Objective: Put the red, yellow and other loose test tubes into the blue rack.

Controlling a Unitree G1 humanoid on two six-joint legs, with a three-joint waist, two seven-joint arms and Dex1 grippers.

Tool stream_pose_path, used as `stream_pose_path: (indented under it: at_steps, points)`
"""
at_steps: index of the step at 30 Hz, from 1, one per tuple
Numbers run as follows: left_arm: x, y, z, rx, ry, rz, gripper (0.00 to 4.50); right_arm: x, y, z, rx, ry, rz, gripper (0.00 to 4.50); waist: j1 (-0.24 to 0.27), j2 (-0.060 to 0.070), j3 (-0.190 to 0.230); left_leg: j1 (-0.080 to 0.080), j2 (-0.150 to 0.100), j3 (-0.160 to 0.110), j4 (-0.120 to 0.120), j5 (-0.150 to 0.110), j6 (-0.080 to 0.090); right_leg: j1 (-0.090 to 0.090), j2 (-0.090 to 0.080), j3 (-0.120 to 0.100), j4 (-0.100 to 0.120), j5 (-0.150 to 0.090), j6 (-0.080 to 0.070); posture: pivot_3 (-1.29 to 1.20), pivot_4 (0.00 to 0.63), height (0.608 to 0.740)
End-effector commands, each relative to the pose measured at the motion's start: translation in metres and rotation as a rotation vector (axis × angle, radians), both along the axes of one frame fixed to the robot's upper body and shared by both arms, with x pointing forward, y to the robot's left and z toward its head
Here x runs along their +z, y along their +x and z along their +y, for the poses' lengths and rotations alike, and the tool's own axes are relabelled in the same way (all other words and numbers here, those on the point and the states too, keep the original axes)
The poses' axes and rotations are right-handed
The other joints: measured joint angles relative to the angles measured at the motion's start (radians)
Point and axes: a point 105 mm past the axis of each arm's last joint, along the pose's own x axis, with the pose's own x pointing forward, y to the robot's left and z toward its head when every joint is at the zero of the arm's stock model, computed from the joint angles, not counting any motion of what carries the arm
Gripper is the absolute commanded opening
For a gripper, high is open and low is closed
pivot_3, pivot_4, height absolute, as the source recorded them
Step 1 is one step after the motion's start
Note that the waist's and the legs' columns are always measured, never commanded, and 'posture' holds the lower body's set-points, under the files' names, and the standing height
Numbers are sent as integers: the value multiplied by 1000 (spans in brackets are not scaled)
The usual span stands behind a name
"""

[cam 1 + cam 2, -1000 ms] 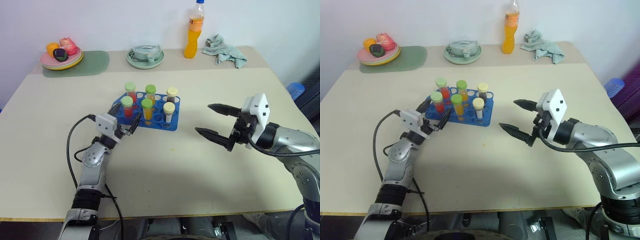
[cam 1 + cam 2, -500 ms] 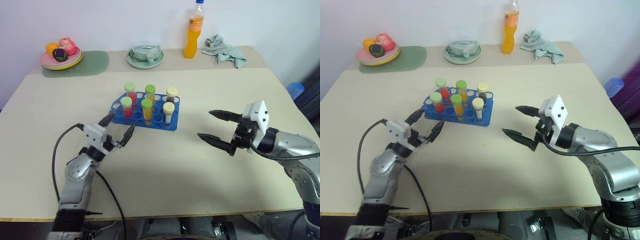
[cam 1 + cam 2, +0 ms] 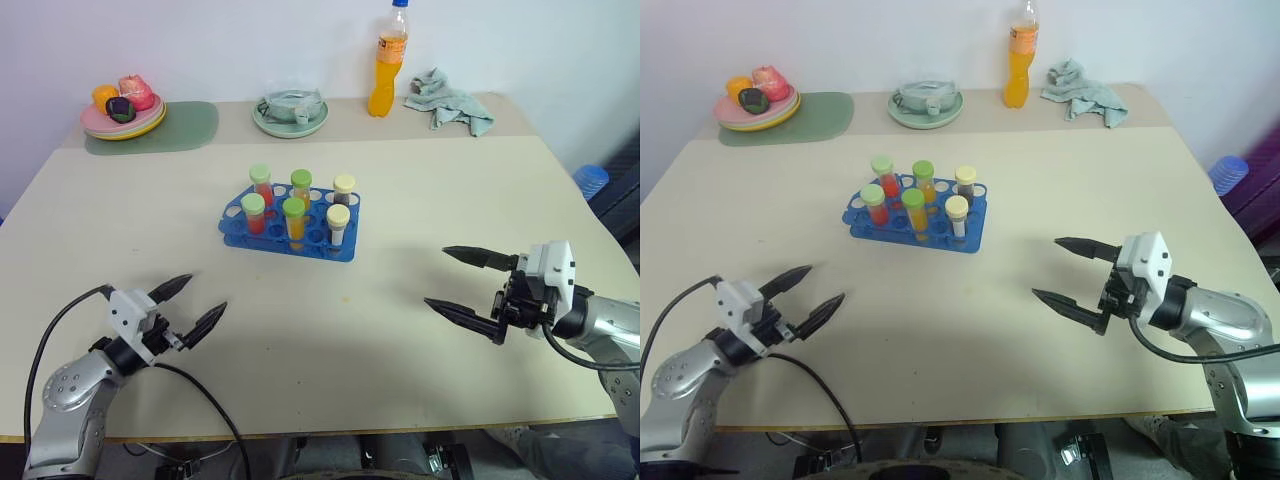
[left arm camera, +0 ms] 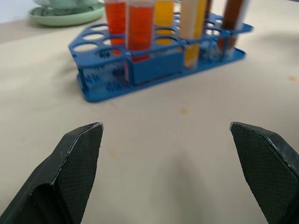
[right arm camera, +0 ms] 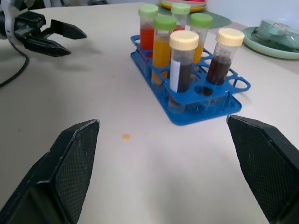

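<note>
- The beige table (image 3: 420, 200) is seen bearing everything; the blue rack (image 3: 290, 228) is set just above its middle, toward 12 o'clock from the two grippers.
- Six capped test tubes (image 3: 293, 220) are held upright in the blue rack: two with red liquid and two with yellow-orange liquid under green caps, and two with dark brown liquid under cream caps. Several round holes are left unfilled.
- At 11 o'clock along the far edge, a stacked plate (image 3: 122, 120) with fruit is placed on a green mat (image 3: 190, 125); at 12 o'clock a pale green dish (image 3: 290, 112) is seen, then an orange drink bottle (image 3: 388, 62) and a crumpled cloth (image 3: 450, 102) toward 1 o'clock.
- The left gripper (image 3: 188, 305) is found at 8 o'clock, spread wide with nothing between its fingers; compared with a second ago, it is drawn well back from the rack toward the near edge.
- The right gripper (image 3: 462, 282) is found at 4 o'clock, likewise spread wide and empty, and is shifted slightly outward and nearer.
</note>
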Motion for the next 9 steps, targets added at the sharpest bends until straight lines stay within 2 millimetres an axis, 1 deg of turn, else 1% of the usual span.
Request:
stream_pose_path:
  at_steps: [1,4,9]
  points:
    - [8,-9,6,-32,25,-19,4454,6,-2,-8,1,-19,-56,4500,-1,0,0,0,0,0,0,0,0,0,0,0,0,0,0,0,150,740]
    - [10,-13,7,-53,16,-2,4454,4,-5,-12,5,-30,-57,4500,-1,0,0,0,0,0,0,0,0,0,0,0,-1,0,0,0,150,740]
    - [10,-11,8,-66,36,24,4454,0,-3,-15,-8,-35,-58,4500,0,0,0,0,0,0,-1,0,0,0,0,0,-1,0,0,0,150,740]
